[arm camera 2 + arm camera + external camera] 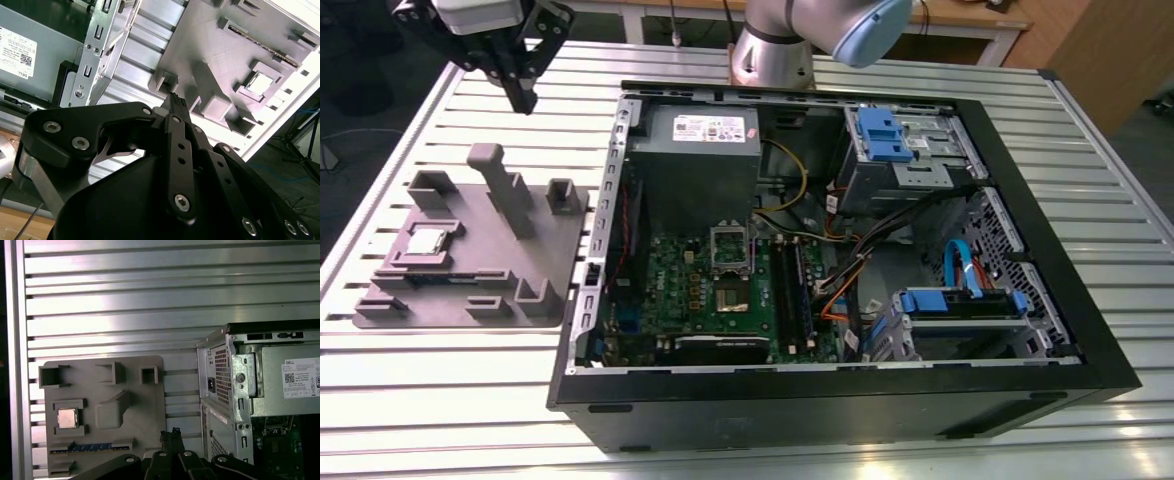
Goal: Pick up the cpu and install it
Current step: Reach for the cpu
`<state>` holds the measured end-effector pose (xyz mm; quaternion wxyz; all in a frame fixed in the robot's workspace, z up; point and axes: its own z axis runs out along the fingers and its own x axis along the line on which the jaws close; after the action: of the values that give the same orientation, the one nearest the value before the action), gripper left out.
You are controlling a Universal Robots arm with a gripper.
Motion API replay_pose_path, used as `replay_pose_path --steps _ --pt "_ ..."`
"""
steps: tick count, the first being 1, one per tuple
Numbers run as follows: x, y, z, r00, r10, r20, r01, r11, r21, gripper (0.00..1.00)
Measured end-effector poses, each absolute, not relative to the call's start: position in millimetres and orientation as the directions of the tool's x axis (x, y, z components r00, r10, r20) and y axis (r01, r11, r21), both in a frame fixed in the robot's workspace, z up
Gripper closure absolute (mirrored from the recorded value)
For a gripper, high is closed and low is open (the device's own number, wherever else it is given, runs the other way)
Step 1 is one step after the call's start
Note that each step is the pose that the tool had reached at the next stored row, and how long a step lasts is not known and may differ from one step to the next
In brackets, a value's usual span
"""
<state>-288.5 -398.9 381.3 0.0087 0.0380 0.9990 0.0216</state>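
Note:
The cpu (427, 240) is a small silver square lying in a recess of the grey plate (520, 270), at the exterior view's left, beside the open computer case (854, 400). Both wrist views show the cpu (67, 418) (261, 82) in its pocket on the plate (135, 405) (210, 55). My gripper (523, 98) hangs high above the table beyond the plate's far end, well apart from the cpu. Its black fingers (170, 434) (175, 100) are together with nothing between them. The motherboard's socket (731, 290) lies inside the case with its metal frame raised.
A memory stick (92, 446) lies in a slot on the plate near the cpu. Tall grey posts (500, 185) rise from the plate. The case's metal wall (235, 390) and power supply (700, 130) stand next to the plate. The table is a ribbed aluminium surface (125, 300).

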Motion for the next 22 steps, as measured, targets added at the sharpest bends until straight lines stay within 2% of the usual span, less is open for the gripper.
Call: replay_pose_path --steps 22 --pt "-293.8 -398.9 380.0 -0.997 0.076 -0.015 0.076 0.996 0.044 0.9"
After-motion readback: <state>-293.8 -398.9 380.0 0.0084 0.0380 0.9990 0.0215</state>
